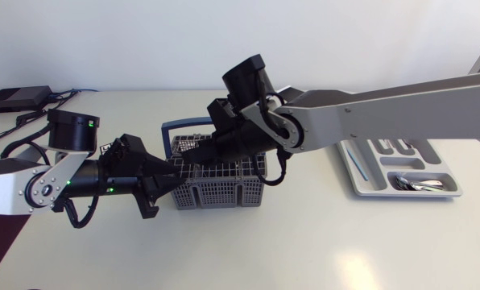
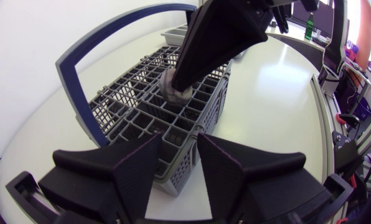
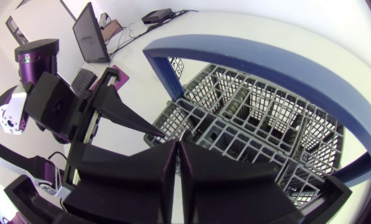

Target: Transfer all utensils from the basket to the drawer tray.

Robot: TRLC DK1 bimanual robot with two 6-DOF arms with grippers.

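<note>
1. Our right end effector (image 2: 180, 81) reaches down over the basket (image 1: 224, 195). Its fingers are pressed together on what looks like the rounded grey end of a utensil (image 2: 177, 93). The hold seems to be at the very tips, so the piece could slip or swivel on the lift.
2. The utensil sits with its held end above the grid cells. Pulled at a slant, it may catch a divider and drag or tip the basket.
3. Our left end effector (image 2: 178, 138) is spread, with the basket's near corner between its fingers. We cannot tell whether it presses the wall; if not, nothing braces the basket.
4. The blue handle (image 3: 266, 59) arches close by the right arm and could be struck on the way out.
5. Basket: apart from that piece, the cells we can see look empty, though the arm hides some.
6. Drawer tray (image 1: 367, 179): it lies well apart on the surface (image 1: 304, 250). Silver cutlery (image 1: 417, 184) lies in one end compartment; the rest is too small to tell.
</note>
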